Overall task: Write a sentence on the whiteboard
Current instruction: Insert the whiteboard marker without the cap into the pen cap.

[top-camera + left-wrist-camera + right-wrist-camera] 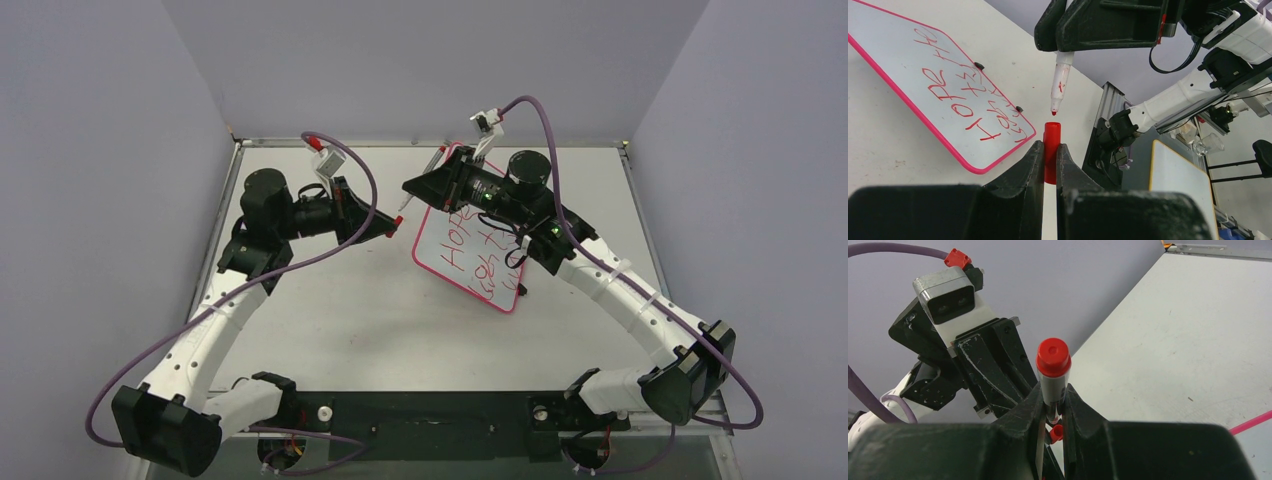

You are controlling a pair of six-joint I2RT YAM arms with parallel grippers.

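Closest to us, the left gripper pinches its black plastic jaws tight on a small red cylindrical cap, and the right gripper is clamped on a slim white-barrelled marker whose red felt tip sits just short of that cap. Our glossy white rectangular whiteboard, thinly rimmed in pink, lies flat on the matte grey tabletop, carrying its scrawled red sentence beginning "HOPE". We judge misalignment the danger: an off-centre tip could smear ink on the cap or nudge that smooth cap askew in its grip.
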